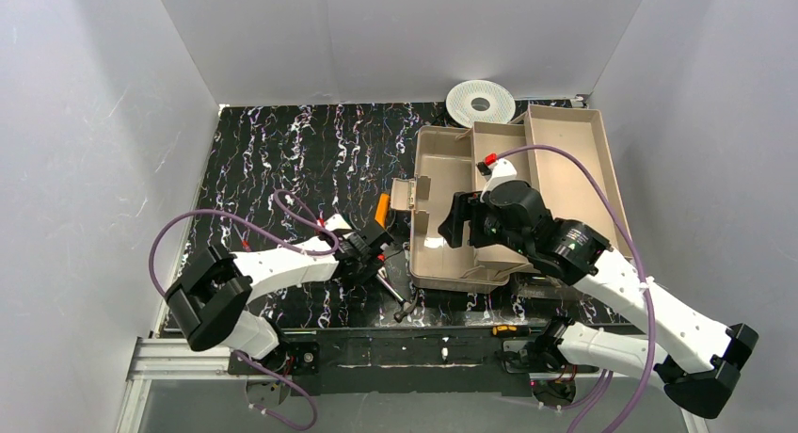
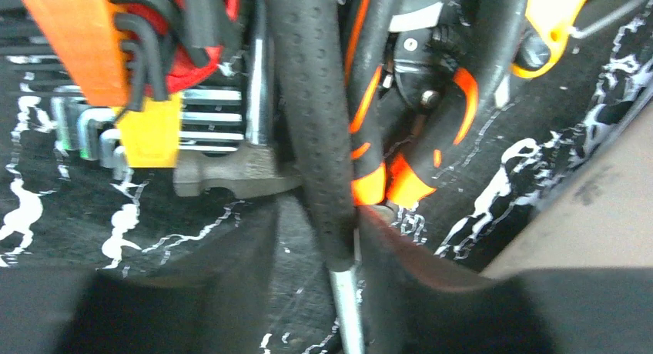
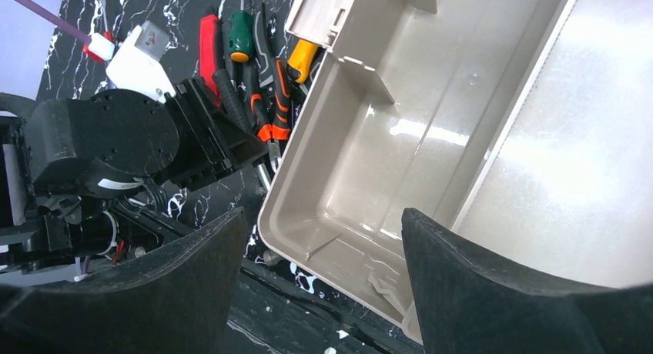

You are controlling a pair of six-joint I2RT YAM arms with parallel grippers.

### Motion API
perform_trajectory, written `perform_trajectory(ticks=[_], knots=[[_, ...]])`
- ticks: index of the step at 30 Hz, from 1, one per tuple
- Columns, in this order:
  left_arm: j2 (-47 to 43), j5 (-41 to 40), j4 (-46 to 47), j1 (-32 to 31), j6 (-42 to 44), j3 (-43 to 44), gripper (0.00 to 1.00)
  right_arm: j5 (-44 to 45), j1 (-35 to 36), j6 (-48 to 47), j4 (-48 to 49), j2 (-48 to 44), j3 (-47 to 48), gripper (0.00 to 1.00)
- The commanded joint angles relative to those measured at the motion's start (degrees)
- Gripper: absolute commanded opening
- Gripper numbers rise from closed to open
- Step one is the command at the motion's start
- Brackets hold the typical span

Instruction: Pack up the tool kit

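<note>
Blurred and dark at the bottom of the left wrist view, the left gripper [image 2: 319,232] has its fingers [image 2: 185,312] set on either side of the hammer [image 2: 319,131]. They bracket its black dimpled grip just above the point where the bare metal shaft begins. One pad seems to touch the rubber, and a sliver of shadow lies beside the other, so I cannot tell whether the grip is fully clamped or only closing.

Just beyond the fingers, touching or nearly touching the hammer, lie orange-and-black pliers [image 2: 408,100]. An orange holder of hex keys [image 2: 77,46] lies on the other side. A green screwdriver [image 3: 241,25] sits at the far end of the same pile, on the black marbled table [image 1: 282,151].

Right of the pile stands the toolbox [image 1: 442,169], open, with its deep beige well bare. The right gripper [image 3: 319,223] hangs over the toolbox's near-left corner, spread wide and holding nothing. A white spool [image 1: 480,101] lies at the far wall, apart from all this.

The step in hand looks like taking the hammer to the box. To do it well, the squeeze should be firm before any lift, since a grip this far from the head will let the head sag and swing. A straight rise should clear the neighbouring pliers. After that comes a carry to the right over the rim, and a low release inside the well.
</note>
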Motion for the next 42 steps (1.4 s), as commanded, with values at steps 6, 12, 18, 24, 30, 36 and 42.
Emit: perform_trajectory(ticks=[6,12,18,24,30,36,42], knots=[[-4.0,-7.1,-5.7,-0.4,4.6,2.8,0.00,0.6,0.3,2.0,2.4,-1.3,-1.1,0.80],[-14.4,-20.6,-17.8,-0.5,13.5,7.2,0.00,1.3,0.3,1.7,2.4,-2.7,-1.5,0.80],[-18.5,-19.8,-15.5,-0.5,39.2,14.6,0.00,2.9,0.3,0.7,2.0,-3.8,-1.3,0.80],[-19.0,-5.4,-6.5,-0.6,53.3,19.6,0.00,7.1,0.3,0.3,-0.9,-5.6,-0.3,0.80],[-15.4,2.1,0.1,-0.6,57.1,25.6,0.00,11.3,0.3,-0.2,-1.8,-9.7,-0.8,0.80],[-11.3,10.6,4.9,-0.5,55.5,32.2,0.00,15.2,0.3,-0.3,-1.3,-14.0,-2.4,0.81],[-5.7,16.0,9.7,-0.5,53.4,35.1,0.00,16.9,0.3,-0.6,-0.8,-17.0,-3.9,0.81]])
